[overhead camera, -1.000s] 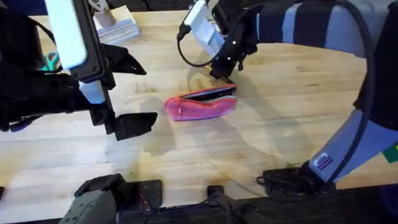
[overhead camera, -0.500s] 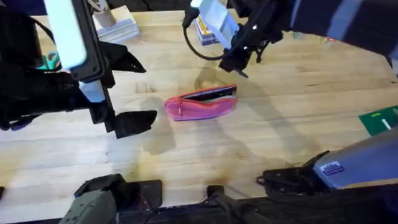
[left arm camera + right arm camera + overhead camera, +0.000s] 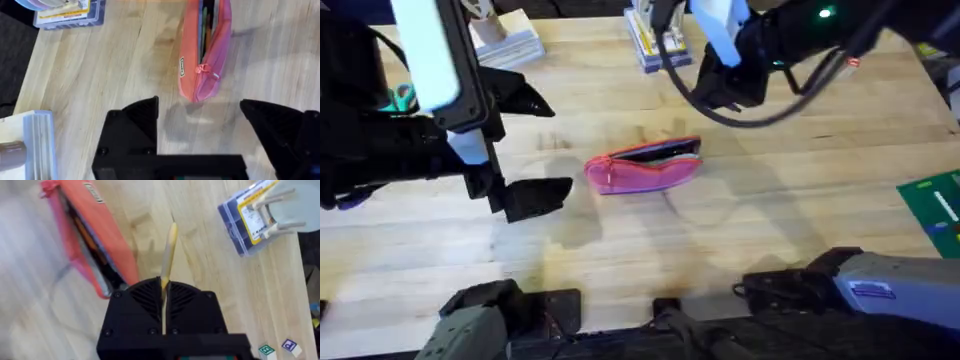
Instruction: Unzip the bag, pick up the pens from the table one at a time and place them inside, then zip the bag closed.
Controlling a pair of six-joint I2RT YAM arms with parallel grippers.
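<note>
The bag lay unzipped on the desk, pens already showing inside. The right gripper pinched a yellow pen above it, still to be dropped in; the left gripper hung open nearby, and zipping remained.

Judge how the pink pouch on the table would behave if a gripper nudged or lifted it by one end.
The pink pouch looks like soft fabric, so it would probably sag if lifted by one end. It lies flat on the table, so a nudge should slide it, not roll it. Its zipper is open with pens showing inside; tilting it might spill them.
</note>
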